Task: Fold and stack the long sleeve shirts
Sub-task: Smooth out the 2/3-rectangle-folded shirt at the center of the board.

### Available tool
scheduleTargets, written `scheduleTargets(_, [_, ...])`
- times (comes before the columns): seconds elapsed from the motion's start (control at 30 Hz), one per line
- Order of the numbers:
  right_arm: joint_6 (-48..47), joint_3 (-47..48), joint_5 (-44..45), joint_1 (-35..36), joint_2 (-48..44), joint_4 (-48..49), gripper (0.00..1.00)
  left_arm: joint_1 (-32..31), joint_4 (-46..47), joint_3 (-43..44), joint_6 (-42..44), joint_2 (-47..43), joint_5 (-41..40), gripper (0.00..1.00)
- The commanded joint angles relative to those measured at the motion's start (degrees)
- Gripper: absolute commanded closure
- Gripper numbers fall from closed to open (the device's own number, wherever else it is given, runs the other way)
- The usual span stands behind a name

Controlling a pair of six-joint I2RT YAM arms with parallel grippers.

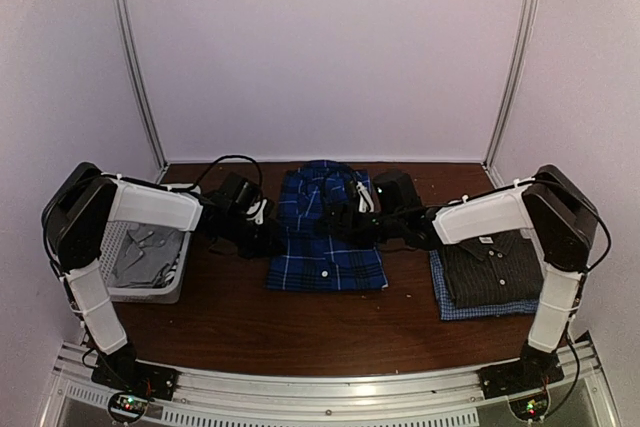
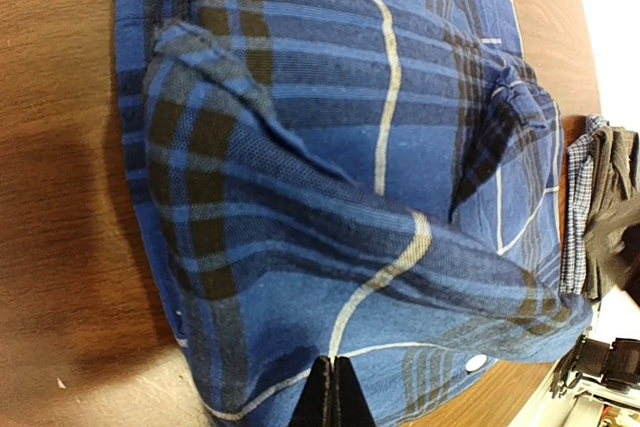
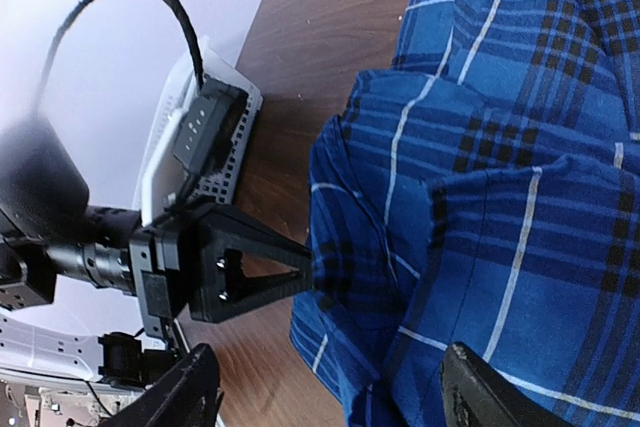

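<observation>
left gripper (image 3: 306,277) clamped on left edge of blue plaid shirt (image 1: 325,237) | right gripper (image 3: 330,367) apart above it

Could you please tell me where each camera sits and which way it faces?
Top external: above and behind the bases, looking down on the table; left arm and right arm show.
Left wrist: on the left arm, looking along its shut left claw over the plaid shirt.
Right wrist: on the right arm, looking across that shirt towards the basket; open right claw shows.
Shared: both wrist views show the plaid shirt.
</observation>
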Motion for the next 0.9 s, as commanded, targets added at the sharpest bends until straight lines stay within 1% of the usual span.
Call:
scheduleTargets(0.0, [-1.64, -2.19, -1.2, 1.66, -1.75, -0.18, 0.22, -0.04, 1.98, 0.04, 0.58, -1.06, 0.59, 1.0])
scheduleTargets(0.2, [-1.95, -1.35, -3.66, 2.91, 0.47, 0.6, 0.21, -0.02, 2.0, -0.09, 0.37, -0.96, 0.57, 1.0])
scheduleTargets(0.63, [1.75, -0.92, -7.3, 3.03, 2.09, 5.31, 0.2, -0.04, 1.69, 0.44, 0.34, -0.7, 0.56, 1.0])
scheduleTargets(0.87, [3.1, 2.5, -8.1, 2.98, 4.05, 5.97, 0.21, -0.04, 1.65, 0.44, 0.43, -0.57, 0.57, 1.0])
